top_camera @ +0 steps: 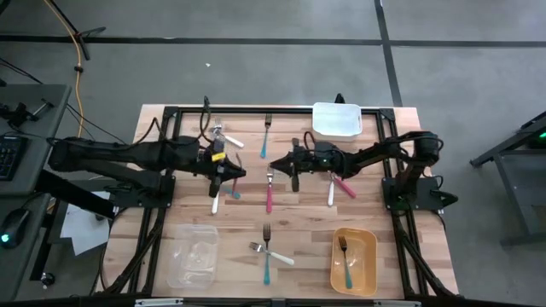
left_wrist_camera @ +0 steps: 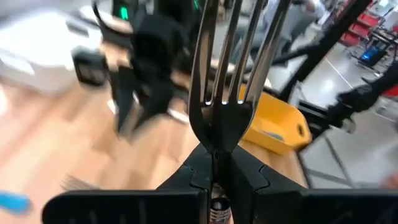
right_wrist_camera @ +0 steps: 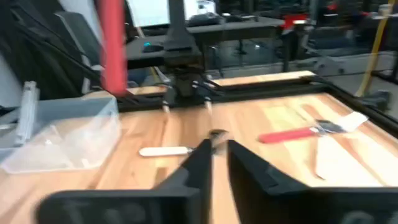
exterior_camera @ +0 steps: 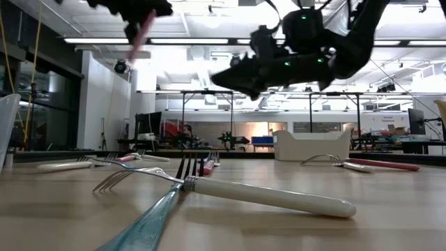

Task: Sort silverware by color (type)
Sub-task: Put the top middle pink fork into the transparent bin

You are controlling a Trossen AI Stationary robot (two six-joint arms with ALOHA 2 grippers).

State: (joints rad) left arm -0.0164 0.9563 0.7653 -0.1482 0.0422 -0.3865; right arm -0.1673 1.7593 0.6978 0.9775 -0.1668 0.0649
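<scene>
My left gripper (top_camera: 227, 174) hovers over the table's left middle, shut on a red-handled fork (left_wrist_camera: 225, 68). Its silver tines stand up past the fingers in the left wrist view. The red handle (exterior_camera: 142, 32) shows below the gripper in the low view and stands upright in the right wrist view (right_wrist_camera: 112, 46). My right gripper (top_camera: 292, 169) hangs above the table's middle and holds nothing, with only a narrow gap between its fingers (right_wrist_camera: 219, 148). Other forks lie flat on the wood: a pink one (top_camera: 269, 197), a white one (top_camera: 215, 201), and a crossed teal and white pair (top_camera: 269, 253). My left gripper pinches the fork between its two fingers at the neck (left_wrist_camera: 215, 142), just under the tines. The fork is lifted clear of the table. Its tines stick out past the fingertips and its red handle (exterior_camera: 142, 32) hangs below them.
A white container (top_camera: 337, 120) stands at the far edge, a clear one (top_camera: 192, 253) at the near left, and a yellow one (top_camera: 365, 264) with a fork in it at the near right. More forks (top_camera: 345, 186) lie at the far side (top_camera: 266, 132) and by the right arm.
</scene>
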